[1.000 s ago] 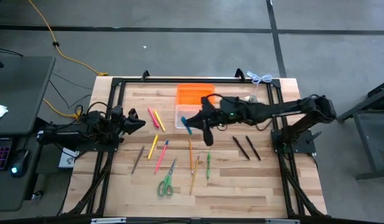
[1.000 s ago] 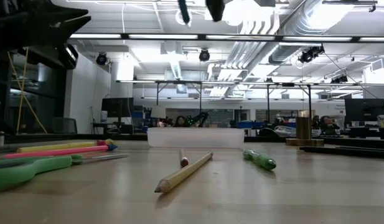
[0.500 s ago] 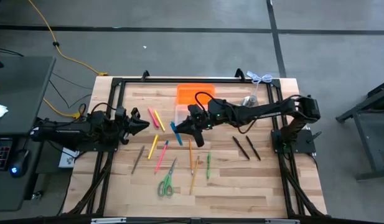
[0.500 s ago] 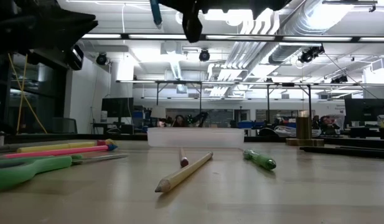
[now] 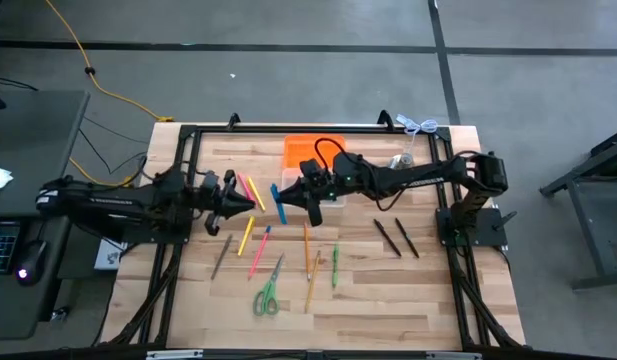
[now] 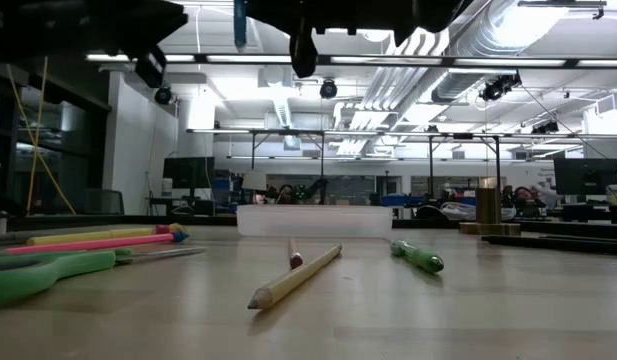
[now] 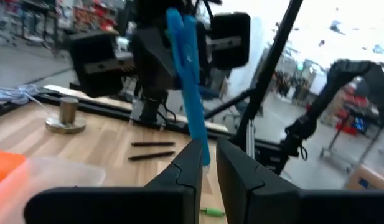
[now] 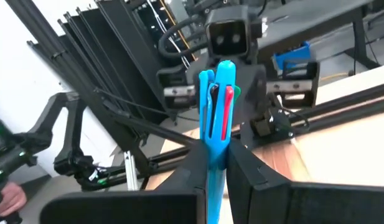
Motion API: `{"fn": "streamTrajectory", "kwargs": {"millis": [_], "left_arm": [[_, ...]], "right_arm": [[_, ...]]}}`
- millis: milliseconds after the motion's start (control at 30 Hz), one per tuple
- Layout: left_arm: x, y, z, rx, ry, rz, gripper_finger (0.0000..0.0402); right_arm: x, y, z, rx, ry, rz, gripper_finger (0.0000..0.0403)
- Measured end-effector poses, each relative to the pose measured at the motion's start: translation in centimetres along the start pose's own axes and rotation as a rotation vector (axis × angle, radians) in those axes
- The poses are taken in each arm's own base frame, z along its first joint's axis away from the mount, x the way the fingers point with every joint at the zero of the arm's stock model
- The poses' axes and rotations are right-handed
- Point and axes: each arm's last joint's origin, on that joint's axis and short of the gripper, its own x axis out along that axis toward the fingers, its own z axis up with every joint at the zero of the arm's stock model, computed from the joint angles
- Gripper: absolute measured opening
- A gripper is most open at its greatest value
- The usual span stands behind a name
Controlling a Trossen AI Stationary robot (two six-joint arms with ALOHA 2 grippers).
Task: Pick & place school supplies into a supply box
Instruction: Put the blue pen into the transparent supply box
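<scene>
Above the wooden table [image 5: 418, 290], right claw [image 5: 291, 200] grips a blue pen [image 5: 279, 203].

blue pen [image 5: 279, 203] aloft beside clear orange-lidded supply box [image 5: 310, 158] — other supplies loose on the tabletop

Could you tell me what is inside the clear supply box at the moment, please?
The supply box looks empty where it shows, but the right gripper, shut on the blue pen, covers part of it.

Robotics lab: exposed ceiling ducts [image 6: 508, 40], strip lights, workbenches with monitors [image 6: 585, 178], concrete floor [image 5: 288, 90].
</scene>
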Motion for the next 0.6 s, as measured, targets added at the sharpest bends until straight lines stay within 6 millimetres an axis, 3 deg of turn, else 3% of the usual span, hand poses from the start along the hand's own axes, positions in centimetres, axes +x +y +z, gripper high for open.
{"fn": "streamTrajectory", "kwargs": {"millis": [600], "left_arm": [[6.6, 0.6, 1.2, -0.014, 0.189, -0.106, 0.0077]], "right_arm": [[0.0, 0.0, -0.1, -0.031, 0.011, -0.001, 0.0012]]}}
